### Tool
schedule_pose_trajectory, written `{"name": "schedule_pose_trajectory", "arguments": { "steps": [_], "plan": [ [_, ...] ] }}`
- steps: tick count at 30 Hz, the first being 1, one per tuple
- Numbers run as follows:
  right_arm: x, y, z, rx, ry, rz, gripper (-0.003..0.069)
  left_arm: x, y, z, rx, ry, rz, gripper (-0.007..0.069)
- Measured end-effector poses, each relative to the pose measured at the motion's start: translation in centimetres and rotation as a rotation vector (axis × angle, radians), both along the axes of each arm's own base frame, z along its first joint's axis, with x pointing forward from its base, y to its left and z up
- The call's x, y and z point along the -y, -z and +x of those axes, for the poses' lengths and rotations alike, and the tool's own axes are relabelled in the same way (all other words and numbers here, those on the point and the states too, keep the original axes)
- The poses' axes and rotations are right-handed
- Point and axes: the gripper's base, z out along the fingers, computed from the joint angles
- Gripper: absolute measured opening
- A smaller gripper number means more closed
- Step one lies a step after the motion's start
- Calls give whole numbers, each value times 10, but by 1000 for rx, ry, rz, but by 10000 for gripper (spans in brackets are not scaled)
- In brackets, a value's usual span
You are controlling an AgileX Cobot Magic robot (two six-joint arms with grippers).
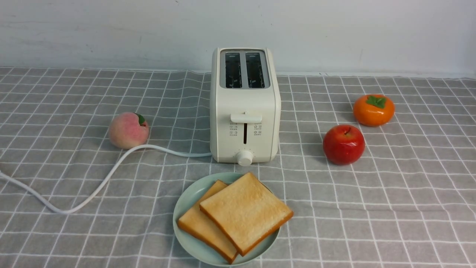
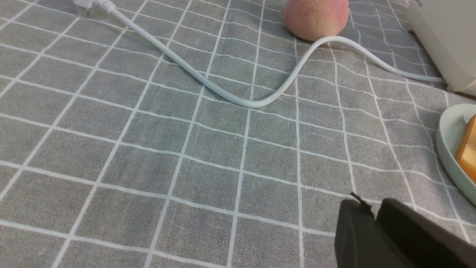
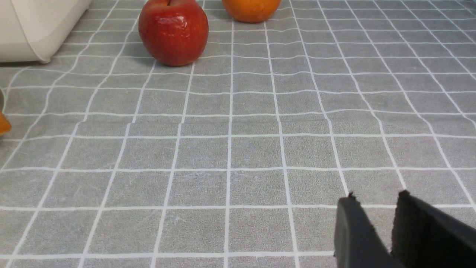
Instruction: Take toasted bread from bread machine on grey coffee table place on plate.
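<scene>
Toast point(image 1: 246, 212) overlaps on plate point(image 1: 186, 203), lower slice half hidden.

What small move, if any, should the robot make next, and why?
Probably none beyond keeping both arms back. Both toast slices already lie overlapping on the plate, the toaster slots look empty, and neither the left gripper nor the right gripper holds anything.

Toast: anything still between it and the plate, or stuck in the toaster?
Nothing visible in the way. Both slices of toast already lie overlapping on the plate, in front of the toaster, whose two slots look empty. The peach and apple sit off to the sides.
</scene>
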Motion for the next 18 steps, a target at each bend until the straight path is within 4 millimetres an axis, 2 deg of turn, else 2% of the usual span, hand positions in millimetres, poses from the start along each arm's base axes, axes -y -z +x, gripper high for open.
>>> {"name": "schedule_pose_trajectory", "arguments": {
  "steps": [18],
  "plan": [
    [0, 0, 0, 0, 0, 0, 204, 0, 0, 0, 0, 0, 0, 92]
  ]
}}
